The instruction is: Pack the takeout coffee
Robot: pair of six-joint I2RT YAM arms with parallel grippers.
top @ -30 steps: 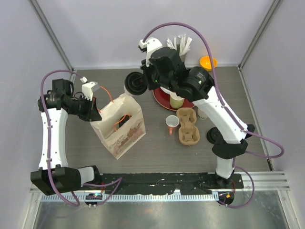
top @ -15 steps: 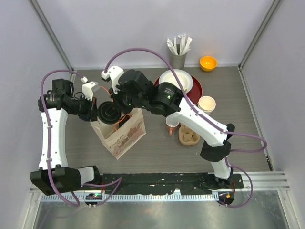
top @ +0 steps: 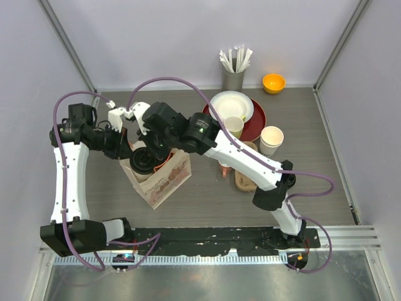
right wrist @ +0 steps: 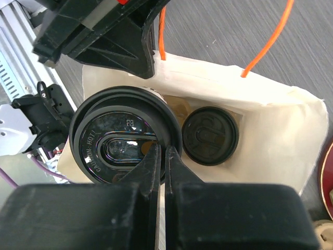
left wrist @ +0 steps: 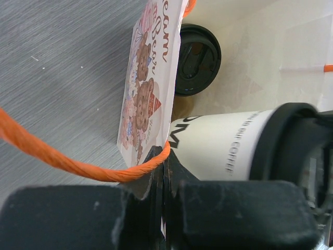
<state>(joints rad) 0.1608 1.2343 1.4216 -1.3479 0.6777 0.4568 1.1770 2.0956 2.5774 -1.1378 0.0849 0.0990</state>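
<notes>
A cream-white takeout coffee cup with a black lid (right wrist: 125, 138) hangs in the mouth of the printed paper bag (top: 166, 182). My right gripper (right wrist: 163, 148) is shut on the lid's rim. A second lidded coffee cup (right wrist: 210, 135) stands on the bag's floor beside it. In the left wrist view the held cup (left wrist: 229, 146) lies across the bag's opening, with the other lid (left wrist: 196, 60) below it. My left gripper (left wrist: 164, 159) is shut on the bag's upper edge by the orange handle (left wrist: 78, 166). From above, the held lid (top: 143, 161) sits at the bag's left end.
To the right of the bag are a brown cup carrier (top: 245, 180) and a white mug with a pink handle (top: 224, 168). Behind them are a red plate (top: 257, 122) with a white plate and a pale mug (top: 234, 125), a paper cup (top: 271, 137), a straw holder (top: 233, 76) and an orange bowl (top: 274, 82).
My right arm has swung left from the red plate with the coffee cup and brought it down into the bag's mouth. My left arm has stayed in place on the bag.
</notes>
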